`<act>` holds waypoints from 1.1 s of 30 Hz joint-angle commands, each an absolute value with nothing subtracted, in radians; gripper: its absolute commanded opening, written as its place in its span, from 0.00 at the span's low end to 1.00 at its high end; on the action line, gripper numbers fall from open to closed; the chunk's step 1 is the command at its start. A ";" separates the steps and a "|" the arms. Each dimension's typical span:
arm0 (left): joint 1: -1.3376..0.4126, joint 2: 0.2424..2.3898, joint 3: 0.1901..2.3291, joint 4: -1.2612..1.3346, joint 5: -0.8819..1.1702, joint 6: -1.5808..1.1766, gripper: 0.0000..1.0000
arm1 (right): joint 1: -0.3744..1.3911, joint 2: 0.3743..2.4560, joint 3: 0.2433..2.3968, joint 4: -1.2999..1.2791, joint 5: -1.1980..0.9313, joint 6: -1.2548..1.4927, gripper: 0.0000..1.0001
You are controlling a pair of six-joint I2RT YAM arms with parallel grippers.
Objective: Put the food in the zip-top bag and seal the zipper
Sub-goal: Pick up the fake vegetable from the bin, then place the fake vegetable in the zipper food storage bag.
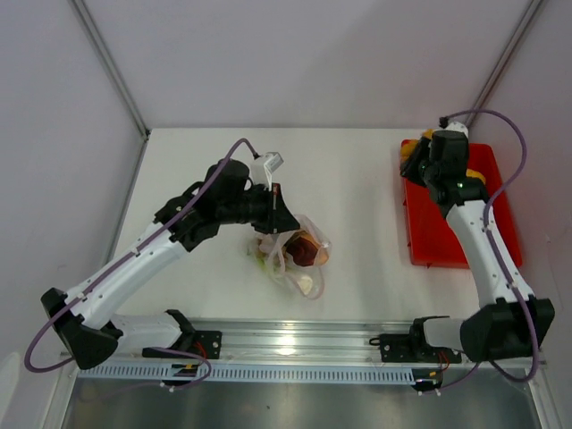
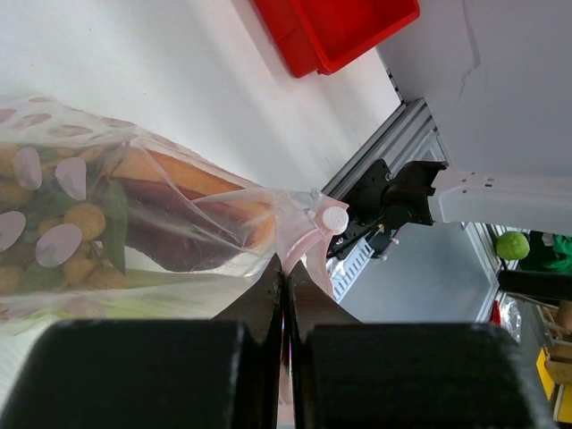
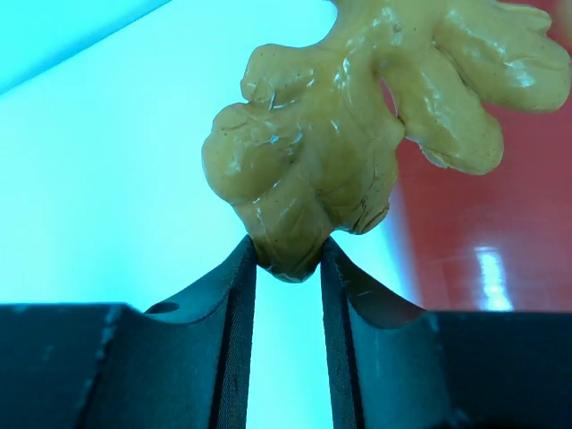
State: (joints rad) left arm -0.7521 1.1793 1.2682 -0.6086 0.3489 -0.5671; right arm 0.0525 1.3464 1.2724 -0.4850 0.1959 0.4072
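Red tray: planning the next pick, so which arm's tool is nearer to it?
Right. The right tool holds a knobbly tan food piece at the red tray's far left edge; the left tool is away at mid-table, pinching the zip-top bag's edge.

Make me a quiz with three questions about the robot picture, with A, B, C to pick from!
1. Where on the table is the tray? A. right side B. middle C. left side
2. What colour is the lump in the right gripper? A. blue B. tan-yellow C. black
3. What is the left gripper doing? A. hanging open B. holding a spoon C. pinching the bag
Answers: 1 A, it lies at the right in the top view; 2 B, the wrist view shows it tan-yellow; 3 C, its jaws are shut on the bag's edge.
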 commanded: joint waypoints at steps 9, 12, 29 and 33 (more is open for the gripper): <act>-0.730 1.250 1.447 -0.657 0.371 -0.509 0.01 | 0.365 0.956 1.223 -0.624 -0.723 0.422 0.00; -0.724 1.256 1.468 -0.664 0.374 -0.506 0.01 | 0.402 0.893 1.187 -0.611 -0.851 0.475 0.00; -0.710 1.236 1.471 -0.623 0.445 -0.511 0.01 | 0.794 0.764 0.994 -0.175 -0.999 0.876 0.00; -0.707 1.220 1.465 -0.604 0.465 -0.518 0.01 | 0.808 0.765 0.968 -0.209 -0.937 0.890 0.00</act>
State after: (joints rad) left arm -0.7189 1.2640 1.4319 -0.6945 0.4107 -0.5186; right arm 0.8005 0.7746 0.9894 -0.2680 -0.9733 0.8246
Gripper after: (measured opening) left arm 0.005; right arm 0.333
